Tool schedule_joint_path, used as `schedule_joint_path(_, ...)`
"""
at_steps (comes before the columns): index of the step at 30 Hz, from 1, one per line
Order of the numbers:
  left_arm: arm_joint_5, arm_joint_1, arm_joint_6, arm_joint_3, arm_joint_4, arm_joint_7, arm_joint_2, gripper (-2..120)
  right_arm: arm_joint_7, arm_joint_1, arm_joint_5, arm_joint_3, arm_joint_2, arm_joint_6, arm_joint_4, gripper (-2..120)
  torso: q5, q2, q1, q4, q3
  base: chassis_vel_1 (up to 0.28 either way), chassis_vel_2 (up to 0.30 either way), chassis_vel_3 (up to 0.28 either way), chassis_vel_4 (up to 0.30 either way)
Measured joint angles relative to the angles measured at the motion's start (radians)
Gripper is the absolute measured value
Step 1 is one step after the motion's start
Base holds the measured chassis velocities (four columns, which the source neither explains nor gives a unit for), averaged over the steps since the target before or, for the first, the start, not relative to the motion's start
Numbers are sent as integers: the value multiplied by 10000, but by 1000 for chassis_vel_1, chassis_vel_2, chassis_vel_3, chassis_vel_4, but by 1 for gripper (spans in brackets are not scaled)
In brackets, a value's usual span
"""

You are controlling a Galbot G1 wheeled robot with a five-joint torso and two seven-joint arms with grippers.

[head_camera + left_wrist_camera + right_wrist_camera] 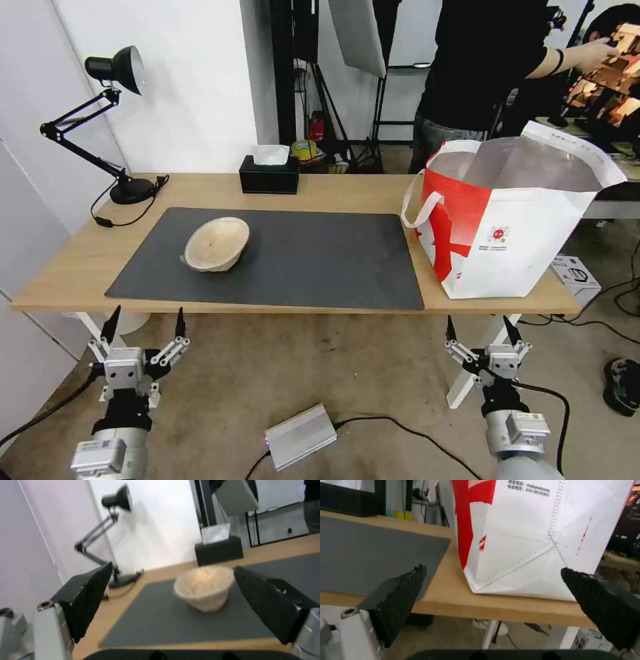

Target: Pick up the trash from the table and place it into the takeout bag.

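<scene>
Right wrist: "malaysuhuacy" on takeout bag [533, 537]

Right gripper [493, 580] spread wide, black fingers [400, 597] apart, held just off the counter [506, 606] edge. Straight ahead, red-and-white takeout bag [526, 552] standing on the light wood, beside a dark grey mat [370, 555].
</scene>
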Motion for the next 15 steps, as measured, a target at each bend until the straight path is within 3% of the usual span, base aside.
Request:
schedule_joint_path(6,318,35,-78,-465,-559,133,794,98,0,198,31,-222,-144,-19,-10,100,0,1,0,-1,0,0,0,0,0)
schedule_joint_path(12,335,96,-149,-1106,-594,262,1775,98,-9,682,168,-653,-404,-109,-181,100,0,0,0,7,0,0,0,0,0)
schedule_joint_path(15,335,40,-189,-1255,-535,344,2271,99,-13,706,212,-674,-448,-139,-200,100,0,0,0,-1,0,0,0,0,0)
